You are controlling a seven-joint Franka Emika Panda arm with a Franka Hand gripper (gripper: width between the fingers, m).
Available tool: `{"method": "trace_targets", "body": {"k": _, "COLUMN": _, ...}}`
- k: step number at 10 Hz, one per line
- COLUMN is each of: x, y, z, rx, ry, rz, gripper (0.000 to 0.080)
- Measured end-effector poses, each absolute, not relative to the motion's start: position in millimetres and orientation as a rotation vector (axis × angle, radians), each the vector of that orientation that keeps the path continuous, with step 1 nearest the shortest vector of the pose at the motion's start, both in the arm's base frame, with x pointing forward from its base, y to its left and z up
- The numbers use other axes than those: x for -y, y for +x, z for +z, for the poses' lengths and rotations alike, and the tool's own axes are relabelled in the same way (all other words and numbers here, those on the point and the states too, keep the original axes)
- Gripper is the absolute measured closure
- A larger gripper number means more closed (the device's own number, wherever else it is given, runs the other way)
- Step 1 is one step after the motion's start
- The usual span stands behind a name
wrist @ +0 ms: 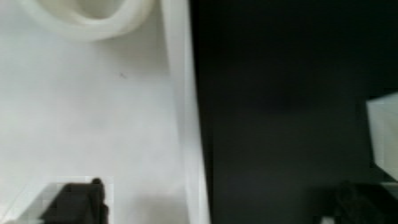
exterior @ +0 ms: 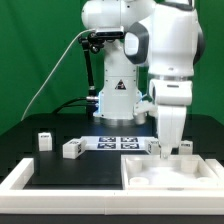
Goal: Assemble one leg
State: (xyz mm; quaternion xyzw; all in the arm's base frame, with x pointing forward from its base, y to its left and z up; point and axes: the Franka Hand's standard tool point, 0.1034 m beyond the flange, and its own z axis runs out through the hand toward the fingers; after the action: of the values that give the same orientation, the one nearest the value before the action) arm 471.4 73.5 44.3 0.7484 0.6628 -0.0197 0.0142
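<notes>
Two small white legs with tags stand on the black table at the exterior view's left, one (exterior: pixel 45 140) farther left and one (exterior: pixel 72 148) nearer the middle. Another small white piece (exterior: pixel 186 147) sits just right of my gripper (exterior: pixel 166 146). The gripper is low over the far edge of the large white panel (exterior: pixel 170 173). In the wrist view the gripper (wrist: pixel 217 205) is open and empty. One fingertip (wrist: pixel 71 200) is over the panel (wrist: pixel 89 110); the other is over the black table. A white block edge (wrist: pixel 384 130) shows beside it, and I cannot tell if it is a leg.
The marker board (exterior: pixel 120 142) lies on the table left of the gripper. A white raised frame (exterior: pixel 20 178) stands at the front left. The panel has a round socket (wrist: pixel 98 15) and a raised rim (wrist: pixel 183 120). The robot base stands behind.
</notes>
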Motion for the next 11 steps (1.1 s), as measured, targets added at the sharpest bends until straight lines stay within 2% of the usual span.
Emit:
{"method": "trace_targets", "body": {"k": 2, "x": -75, "y": 470, "z": 51.8, "rx": -2.023, "ry": 2.355, "rz": -0.061, "gripper": 0.0151}}
{"method": "trace_targets", "body": {"k": 4, "x": -75, "y": 469, "z": 49.9, "rx": -1.993, "ry": 2.385, "rz": -0.064, "gripper": 0.0151}}
{"method": "trace_targets", "body": {"k": 7, "x": -73, "y": 463, "z": 49.4, "rx": -1.425, "ry": 2.804, "rz": 0.041, "gripper": 0.0151}}
{"method": "trace_targets", "body": {"k": 9, "x": -83, "y": 451, "z": 45.8, "rx": -0.951, "ry": 3.022, "rz": 0.059, "gripper": 0.0151}}
{"method": "trace_targets", "body": {"k": 11, "x": -94, "y": 450, "z": 46.1, "rx": -0.579, "ry": 3.133, "rz": 0.052, "gripper": 0.0151}}
